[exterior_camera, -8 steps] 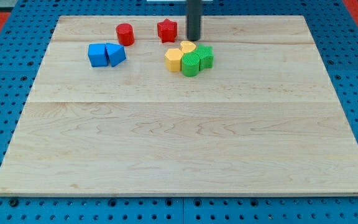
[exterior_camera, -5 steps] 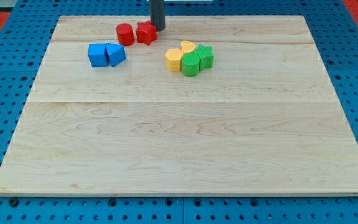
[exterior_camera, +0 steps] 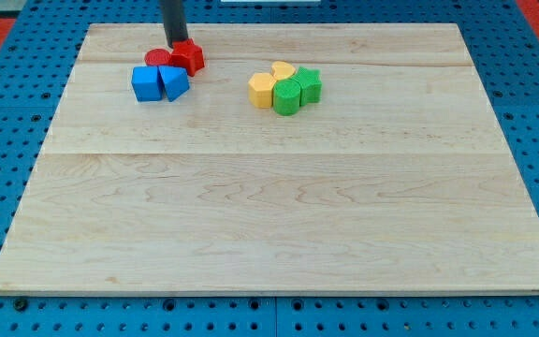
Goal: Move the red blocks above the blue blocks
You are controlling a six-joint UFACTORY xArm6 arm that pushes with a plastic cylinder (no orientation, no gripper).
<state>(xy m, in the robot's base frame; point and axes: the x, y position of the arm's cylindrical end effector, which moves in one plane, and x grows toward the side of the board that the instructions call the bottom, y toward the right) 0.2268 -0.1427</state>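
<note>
Our tip (exterior_camera: 175, 44), holding nothing, touches two red blocks (exterior_camera: 188, 57) sitting just above the blue blocks (exterior_camera: 159, 82).

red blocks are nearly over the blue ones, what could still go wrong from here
1. My tip sits right at the two red blocks: the red cylinder and the red star. They lie close above the blue cube and the blue triangular block. Pushing further towards the view's bottom-left would likely knock the blue pair out of place.
2. The tip meets the reds between them, so one may slip sideways, splitting the pair.
</note>
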